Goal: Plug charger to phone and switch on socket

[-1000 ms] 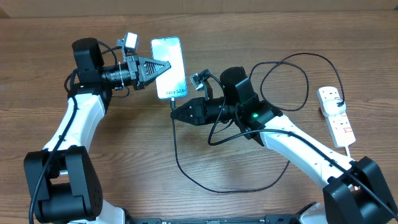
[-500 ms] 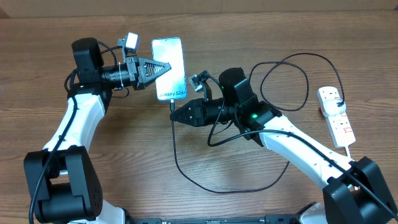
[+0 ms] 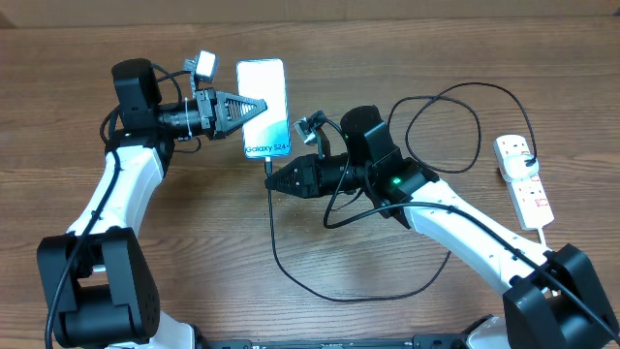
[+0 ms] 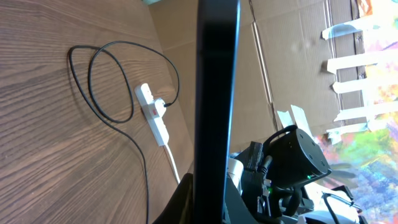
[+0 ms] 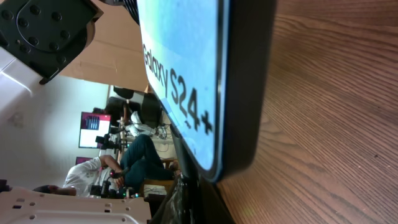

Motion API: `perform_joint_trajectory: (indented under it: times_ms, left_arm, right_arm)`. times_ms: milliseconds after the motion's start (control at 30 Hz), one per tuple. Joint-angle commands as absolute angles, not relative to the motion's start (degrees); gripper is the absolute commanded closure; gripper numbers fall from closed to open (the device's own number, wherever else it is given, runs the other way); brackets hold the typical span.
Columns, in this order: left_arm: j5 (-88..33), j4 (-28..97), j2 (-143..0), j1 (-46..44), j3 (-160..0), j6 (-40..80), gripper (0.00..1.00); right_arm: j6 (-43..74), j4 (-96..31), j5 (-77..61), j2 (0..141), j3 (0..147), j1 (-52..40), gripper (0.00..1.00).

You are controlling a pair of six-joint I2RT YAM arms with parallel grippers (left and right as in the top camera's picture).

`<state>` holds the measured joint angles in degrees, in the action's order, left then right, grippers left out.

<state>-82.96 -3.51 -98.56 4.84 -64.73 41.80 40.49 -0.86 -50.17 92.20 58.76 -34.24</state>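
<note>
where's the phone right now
Overhead, the phone is upper centre-left, its left edge held in the left gripper, its lower end next to the right gripper and charger.

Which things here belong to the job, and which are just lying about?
Part of the job: phone in the left gripper, charger cable in the right gripper, power strip.
Just lying about: cardboard sheets behind the table.
</note>
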Motion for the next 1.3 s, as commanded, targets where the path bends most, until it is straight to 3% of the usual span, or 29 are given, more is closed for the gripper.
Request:
perform_joint_trajectory:
  times_ms: [0, 1267]
  left_arm:
    - [-87.09, -3.73, -98.13, 4.6, -65.01, 39.11, 0.96]
    - [-85.17, -3.68, -98.13, 6.68, -65.01, 40.32, 0.96]
  right_arm:
    - [40.32, -0.49, -48.69, 91.79, 59.66, -34.13, 0.96]
    - [40.34, -0.49, -47.57, 91.79, 59.66, -35.94, 0.96]
